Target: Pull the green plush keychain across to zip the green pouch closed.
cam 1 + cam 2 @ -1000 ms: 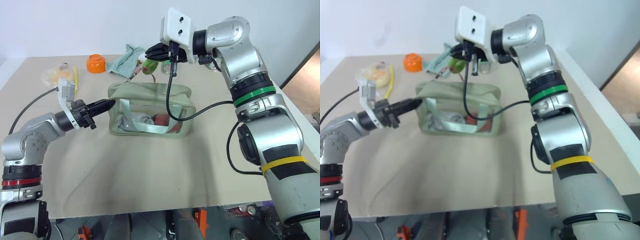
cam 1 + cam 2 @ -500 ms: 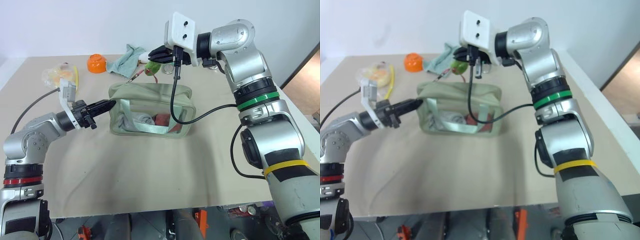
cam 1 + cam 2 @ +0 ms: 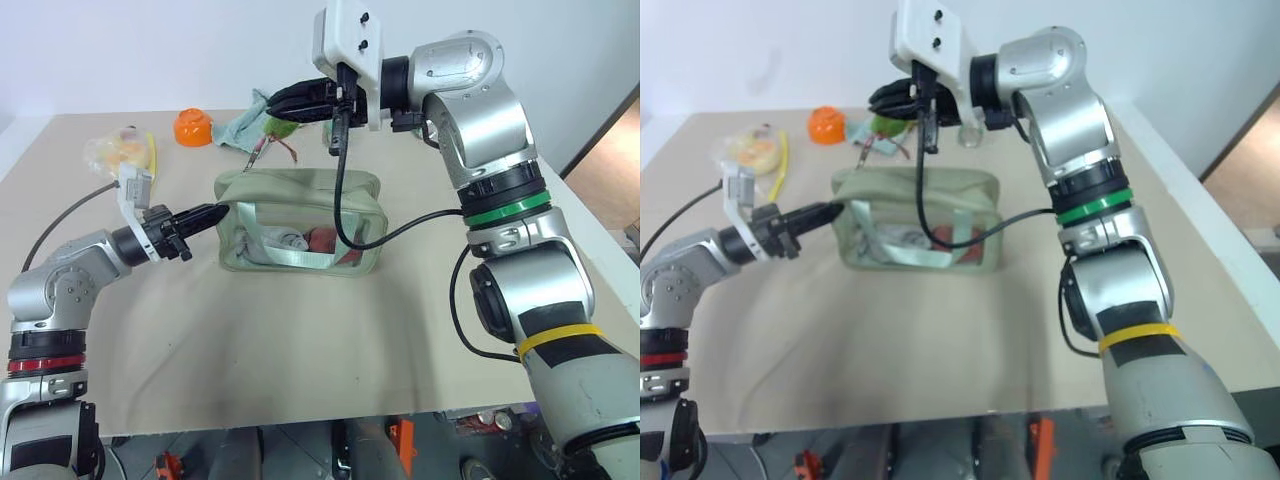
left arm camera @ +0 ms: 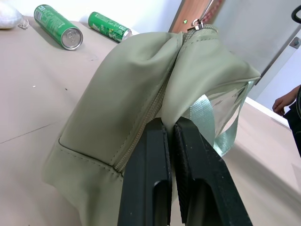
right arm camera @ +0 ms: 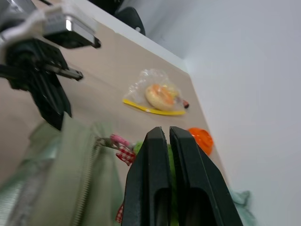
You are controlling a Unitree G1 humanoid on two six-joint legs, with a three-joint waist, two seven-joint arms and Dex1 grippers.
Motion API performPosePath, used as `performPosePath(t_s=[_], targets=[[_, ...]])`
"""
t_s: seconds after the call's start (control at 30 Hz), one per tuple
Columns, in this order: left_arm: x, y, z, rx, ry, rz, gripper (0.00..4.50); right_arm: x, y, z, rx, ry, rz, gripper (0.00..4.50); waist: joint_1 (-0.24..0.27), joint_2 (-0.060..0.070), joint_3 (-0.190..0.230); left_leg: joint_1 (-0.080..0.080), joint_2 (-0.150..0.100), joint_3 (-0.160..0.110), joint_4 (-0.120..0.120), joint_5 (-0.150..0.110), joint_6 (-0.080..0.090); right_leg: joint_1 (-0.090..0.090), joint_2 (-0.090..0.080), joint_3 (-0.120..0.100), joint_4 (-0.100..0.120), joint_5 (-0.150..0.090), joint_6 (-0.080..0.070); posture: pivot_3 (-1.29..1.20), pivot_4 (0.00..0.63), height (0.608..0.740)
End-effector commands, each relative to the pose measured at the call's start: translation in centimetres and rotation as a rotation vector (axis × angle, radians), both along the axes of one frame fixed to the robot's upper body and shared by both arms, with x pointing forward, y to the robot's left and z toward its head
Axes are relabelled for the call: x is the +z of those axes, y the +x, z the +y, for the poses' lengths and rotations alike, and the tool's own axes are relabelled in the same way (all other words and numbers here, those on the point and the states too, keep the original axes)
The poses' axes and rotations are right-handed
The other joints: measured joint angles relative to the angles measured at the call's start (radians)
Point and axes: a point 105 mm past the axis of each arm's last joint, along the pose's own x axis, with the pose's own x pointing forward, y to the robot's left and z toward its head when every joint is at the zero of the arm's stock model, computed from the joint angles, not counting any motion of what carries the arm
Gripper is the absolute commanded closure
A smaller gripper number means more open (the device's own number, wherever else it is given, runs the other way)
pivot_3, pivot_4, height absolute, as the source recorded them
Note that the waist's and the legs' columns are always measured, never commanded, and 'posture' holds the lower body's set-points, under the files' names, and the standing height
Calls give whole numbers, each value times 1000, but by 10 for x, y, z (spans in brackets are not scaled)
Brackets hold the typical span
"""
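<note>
Above desk [image 3: 300, 330], your right pincer [image 3: 272, 103] clamps green plush keychain [image 3: 279, 126]; plush mostly hidden behind black fingers, clasp chain hard to make out. Your left pincer [image 3: 222, 211] pinched tight on left end fabric of green pouch [image 3: 300, 220], mid-desk. Pouch contents blurred behind clear panel. Versus a second ago: right pincer with keychain has shifted left, toward pouch's left end; left pincer unchanged.
</note>
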Motion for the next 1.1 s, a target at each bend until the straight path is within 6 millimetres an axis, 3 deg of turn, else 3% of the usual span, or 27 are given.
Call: performPosePath(t_s=[0.03,0.2,0.47,0.6,0.7,0.77,0.93,1.1], targets=[[-9,0,1,13,9,33,4500,22,-28,-14,96,44,-11,4472,0,0,0,0,0,0,0,0,0,0,0,0,0,0,-1,0,150,740],[-8,1,2,17,4,31,4500,10,-17,-39,-2,3,-47,4472,2,0,0,0,0,0,1,0,0,1,0,0,0,-1,-1,0,150,740],[-8,-2,6,30,5,34,4500,4,34,-94,-357,-131,-334,4472,0,0,0,0,0,1,1,0,0,1,-1,1,-1,-1,-1,0,150,740],[-8,-5,8,36,5,33,4500,8,34,-110,-376,-133,-347,4472,-2,0,0,1,0,2,-1,0,0,0,0,1,-1,-1,-2,0,150,740],[-7,-7,10,47,2,30,4500,4,32,-134,-409,-148,-310,4472,-2,0,0,2,0,2,-1,0,0,0,0,1,-1,-1,-2,0,150,740],[-7,-8,10,50,0,29,4500,-10,29,-150,-425,-206,-290,4472,2,0,0,1,0,2,-1,0,0,1,0,1,-1,-1,-2,0,150,740],[-9,-13,13,62,-1,29,4500,-68,28,-194,-534,-316,-168,4472,0,0,0,2,0,3,0,-1,-2,2,-1,2,-4,-2,-1,0,150,740],[-8,-14,14,67,-3,28,4500,-118,32,-196,-584,-343,-112,4472,-7,1,0,5,0,5,0,-1,-2,1,-1,5,-1,-1,-1,0,150,740]])
